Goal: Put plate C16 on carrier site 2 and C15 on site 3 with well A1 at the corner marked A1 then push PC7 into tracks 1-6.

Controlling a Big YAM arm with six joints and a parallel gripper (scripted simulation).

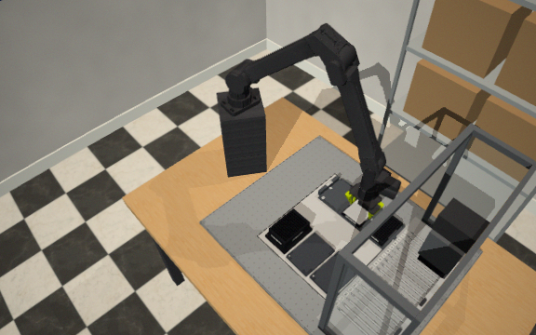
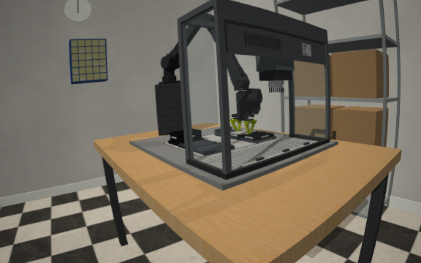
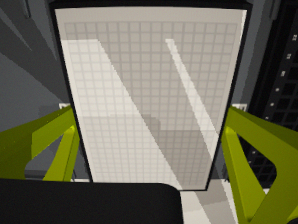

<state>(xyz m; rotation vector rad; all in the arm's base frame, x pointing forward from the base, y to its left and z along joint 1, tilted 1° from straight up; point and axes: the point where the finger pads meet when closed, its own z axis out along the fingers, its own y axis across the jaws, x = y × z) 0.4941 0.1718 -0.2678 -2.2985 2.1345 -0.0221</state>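
right now we see our gripper (image 1: 363, 206) clamped on the white 384-well plate (image 3: 149, 96), its yellow-green fingers against the plate's long sides. it sits right of centre in the top view, over the dark carrier (image 1: 335, 193), with a black plate (image 1: 386, 229) just lower right.

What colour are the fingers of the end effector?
Bright yellow-green fingers, clearest in the wrist view, closed on the pale white, fine-gridded plate.
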